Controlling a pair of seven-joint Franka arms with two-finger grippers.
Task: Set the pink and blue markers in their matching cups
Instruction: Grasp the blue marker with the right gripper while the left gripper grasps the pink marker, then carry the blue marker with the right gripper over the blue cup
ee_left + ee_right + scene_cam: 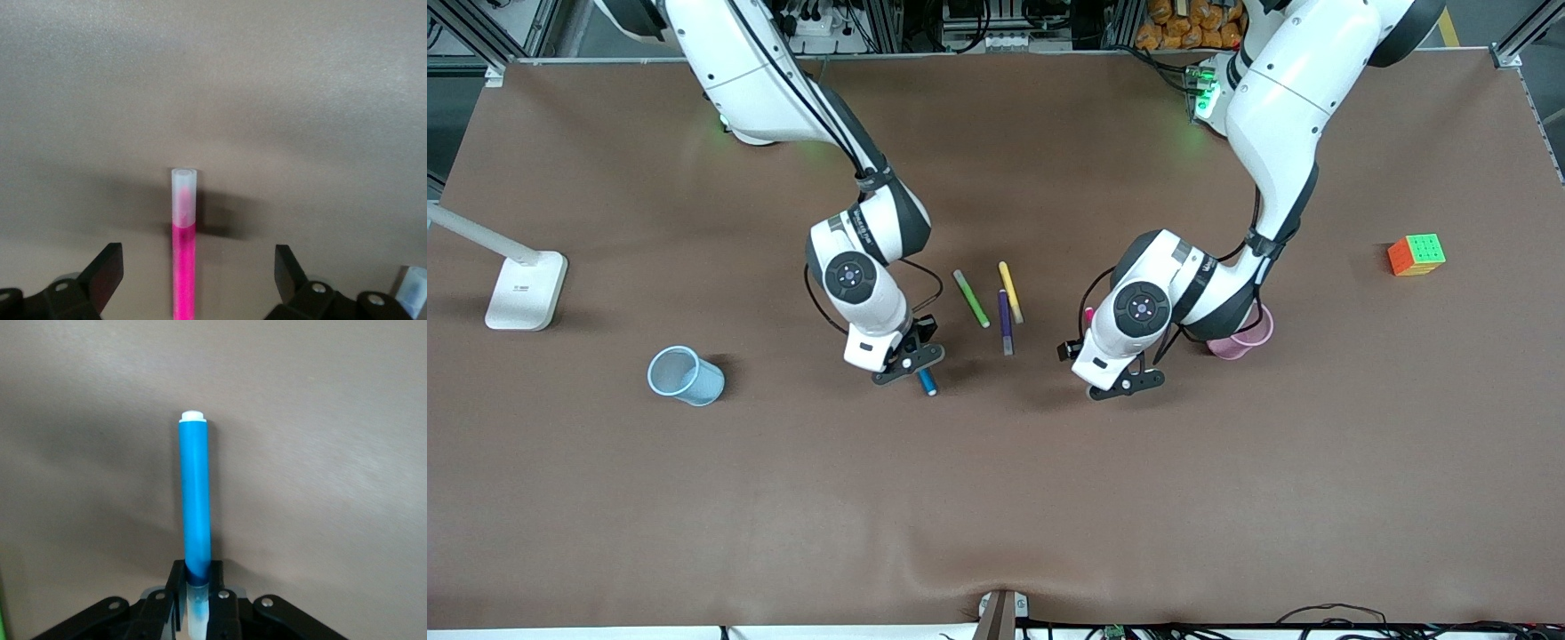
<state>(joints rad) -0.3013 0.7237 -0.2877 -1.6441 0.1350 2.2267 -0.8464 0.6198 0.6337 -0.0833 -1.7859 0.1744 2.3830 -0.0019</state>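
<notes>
**End effectors low at the markers, both cups empty**

Right end effector point(909, 360) is clamped tight on the blue marker point(195, 500), gripped near its pale end, with the blue barrel sticking out past the fingers over the bench point(996, 498). In the front view only the blue tip is seen poking out below the fingers, at mid-bench.

Left end effector point(199, 267) is spread wide with nothing held. The pink marker point(183, 267) is seen lying on the bench between the two fingers, its pale end pointing away from the wrist camera. No finger is touching it. In the front view just a sliver of pink is seen beside the left wrist.

Blue cup point(685, 375) is placed toward the right arm's end of the bench, well apart from the right end effector, standing upright with its mouth open. Nothing is seen inside it.

Pink cup point(1241, 336) is placed toward the left arm's end, partly covered by the left forearm. Nothing is seen in the part of it that shows.

Green pen point(971, 299), yellow pen point(1010, 292) and dark purple pen point(1005, 322) are laid on the bench between the two arms. A colour cube point(1416, 254) and a white lamp base point(527, 290) are at the two ends of the bench.
</notes>
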